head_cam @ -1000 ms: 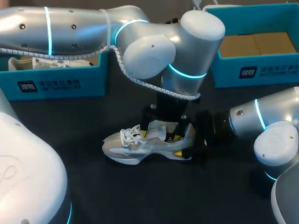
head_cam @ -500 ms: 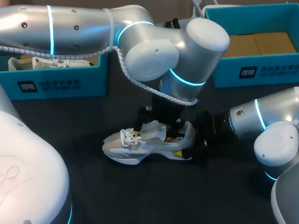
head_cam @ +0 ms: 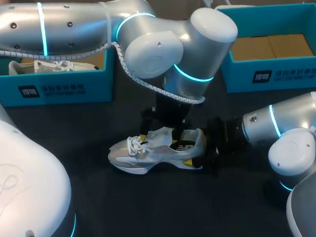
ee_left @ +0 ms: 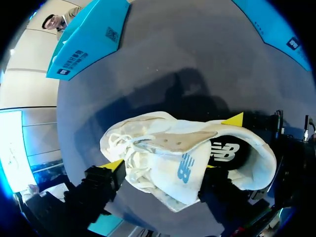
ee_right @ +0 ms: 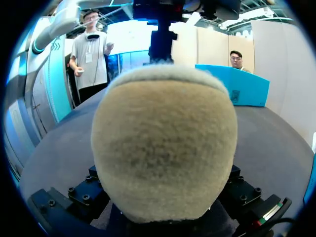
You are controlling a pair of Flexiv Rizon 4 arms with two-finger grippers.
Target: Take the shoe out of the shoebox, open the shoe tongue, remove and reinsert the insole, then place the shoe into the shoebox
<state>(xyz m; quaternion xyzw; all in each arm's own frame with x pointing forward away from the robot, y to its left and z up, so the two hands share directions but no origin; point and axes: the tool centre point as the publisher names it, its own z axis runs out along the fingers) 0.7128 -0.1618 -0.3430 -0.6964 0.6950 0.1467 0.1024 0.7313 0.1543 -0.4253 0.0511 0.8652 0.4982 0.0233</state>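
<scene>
- Left shoebox [head_cam: 52, 89]: well left of the sneaker, behind it.
- Sneaker [head_cam: 157, 152]: out of its box, upright on the table. Tongue [ee_left: 182, 140] lifted, insole [ee_left: 223, 151] lying inside.
- Left gripper [ee_left: 172, 142]: directly above the sneaker, spread wide astride it, gripping nothing.
- Right gripper [head_cam: 211, 147]: at the sneaker's heel; grip hidden, cannot tell.
- Right shoebox [head_cam: 271, 74]: behind the sneaker, to its right.
- Outstanding, as judged: insole step uncertain; boxing not yet done.

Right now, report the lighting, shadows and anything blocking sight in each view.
Head view: even light, glare on the left arm above the shoe. Left wrist view: a broad shadow darkens the table beyond the shoe. Right wrist view: the shoe heel blocks nearly everything ahead.
</scene>
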